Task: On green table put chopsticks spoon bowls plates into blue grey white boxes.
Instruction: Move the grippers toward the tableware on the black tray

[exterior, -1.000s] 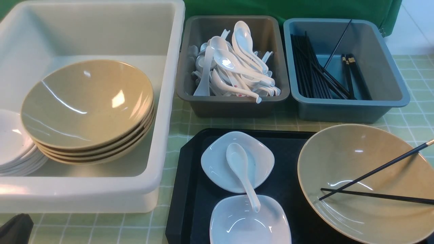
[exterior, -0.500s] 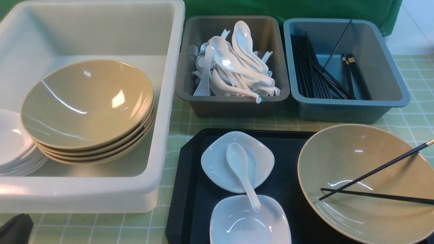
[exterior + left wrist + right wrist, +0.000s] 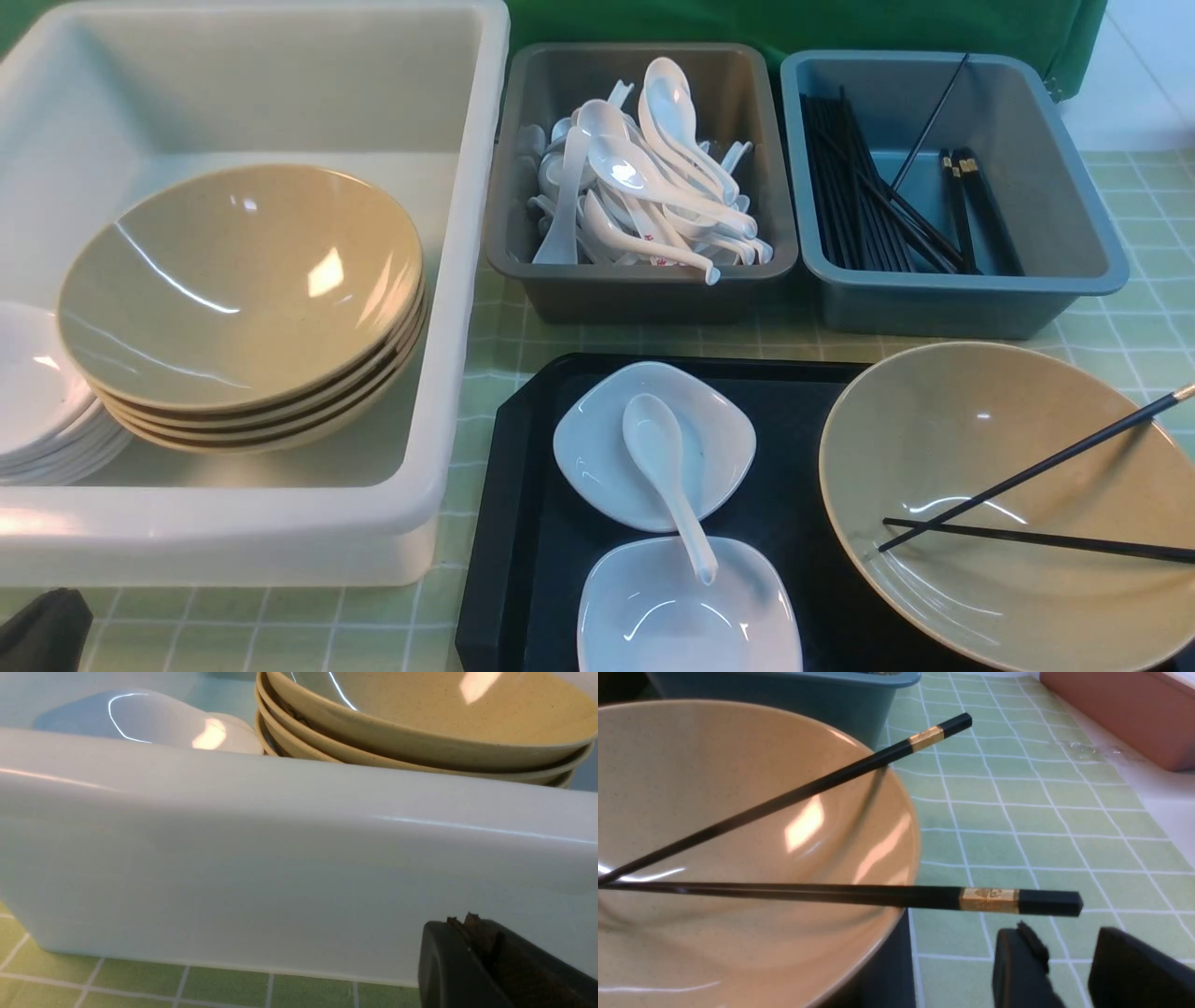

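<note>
Green table [image 3: 1139, 243] carries the black tray [image 3: 523, 467], my landmark. On the tray 6 pieces wait: 1 bowl [image 3: 943, 439] with 2 chopsticks [image 3: 1027, 473] across it, 2 plates [image 3: 588, 467], and 1 spoon [image 3: 658, 448] bridging them. Behind the tray, the grey box [image 3: 644, 299] holds sorted spoons [image 3: 653, 177] and the blue box [image 3: 934, 303] holds sorted chopsticks [image 3: 859, 205]. Left of the tray, the white box [image 3: 467, 280] holds stacked bowls [image 3: 233, 280]. Barely begun, I judge. My right gripper [image 3: 1066, 947], right of the tray, hangs parted and empty near a chopstick end. My left gripper [image 3: 467, 926], left of the tray, is clenched on nothing.
</note>
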You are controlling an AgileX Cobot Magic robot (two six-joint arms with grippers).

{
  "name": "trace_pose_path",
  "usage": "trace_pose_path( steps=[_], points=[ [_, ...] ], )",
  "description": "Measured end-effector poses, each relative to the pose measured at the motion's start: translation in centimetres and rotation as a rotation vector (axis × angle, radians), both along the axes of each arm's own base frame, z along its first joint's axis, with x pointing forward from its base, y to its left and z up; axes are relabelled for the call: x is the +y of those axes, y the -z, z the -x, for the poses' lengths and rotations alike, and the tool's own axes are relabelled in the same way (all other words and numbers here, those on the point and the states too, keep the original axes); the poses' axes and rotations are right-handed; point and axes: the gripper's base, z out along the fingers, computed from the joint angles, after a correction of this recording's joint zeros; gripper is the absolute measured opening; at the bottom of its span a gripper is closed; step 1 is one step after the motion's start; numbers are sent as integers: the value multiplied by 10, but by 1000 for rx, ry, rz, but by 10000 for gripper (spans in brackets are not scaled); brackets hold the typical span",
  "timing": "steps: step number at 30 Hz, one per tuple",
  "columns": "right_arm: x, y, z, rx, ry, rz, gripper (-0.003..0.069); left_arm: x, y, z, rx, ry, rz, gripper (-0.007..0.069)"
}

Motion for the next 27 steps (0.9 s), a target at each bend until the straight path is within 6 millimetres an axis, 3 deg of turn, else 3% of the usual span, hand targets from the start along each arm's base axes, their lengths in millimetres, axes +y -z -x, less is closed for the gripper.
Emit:
trace_pose_path(
  steps=[16,27],
  points=[
    [0,0,0,-6,0,0,236,2,-1,0,-18,-1,-64,-1],
    [1,-23,-6,-324,-8,-44,236,-1,-19,-4,-229,22,-96,-1]
  ],
)
